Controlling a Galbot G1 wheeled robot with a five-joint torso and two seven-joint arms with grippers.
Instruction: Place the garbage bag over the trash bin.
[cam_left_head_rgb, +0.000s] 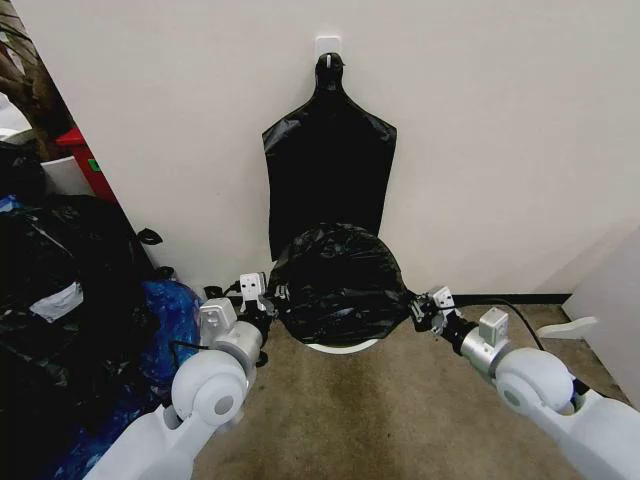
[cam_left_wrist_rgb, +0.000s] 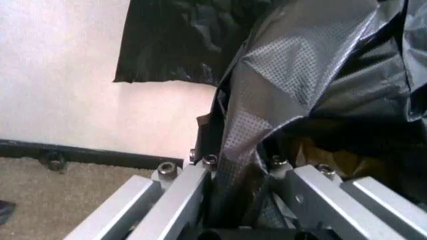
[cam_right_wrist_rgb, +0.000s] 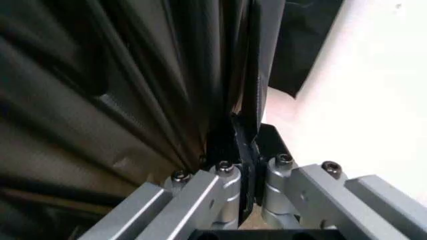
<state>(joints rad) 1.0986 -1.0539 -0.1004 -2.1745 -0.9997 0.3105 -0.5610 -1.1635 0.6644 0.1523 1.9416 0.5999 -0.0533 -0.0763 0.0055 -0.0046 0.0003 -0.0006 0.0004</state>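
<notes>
Garbage bag (cam_left_head_rgb: 338, 285) is stretched open between both pincers, draped over the top of the trash bin (cam_left_head_rgb: 342, 347), which stands on the carpeted floor (cam_left_head_rgb: 380, 420) against the base of the wall (cam_left_head_rgb: 500, 150). Only a sliver of the bin's cream rim shows below the bag's lower edge (rest covered by black plastic).

Left pincer (cam_left_head_rgb: 272, 295) sits at the bag's left side, clamped on its edge; in the left wrist view the fingers (cam_left_wrist_rgb: 200, 172) are pressed together on a fold of dimpled black film (cam_left_wrist_rgb: 280, 75).

Right pincer (cam_left_head_rgb: 418, 308) is at the bag's right side, also pinching the bag; the right wrist view shows its fingers (cam_right_wrist_rgb: 230, 172) closed tight on a pleated bunch of plastic (cam_right_wrist_rgb: 133, 75).

Flat black bags (cam_left_head_rgb: 330, 170) hang from a hook (cam_left_head_rgb: 328, 48) on the wall straight above the bin, neck bunched at the hook. Heap of stuffed black bags (cam_left_head_rgb: 60, 300) lies on the floor at the left, with a blue bag (cam_left_head_rgb: 170, 310) just beside the left arm.
</notes>
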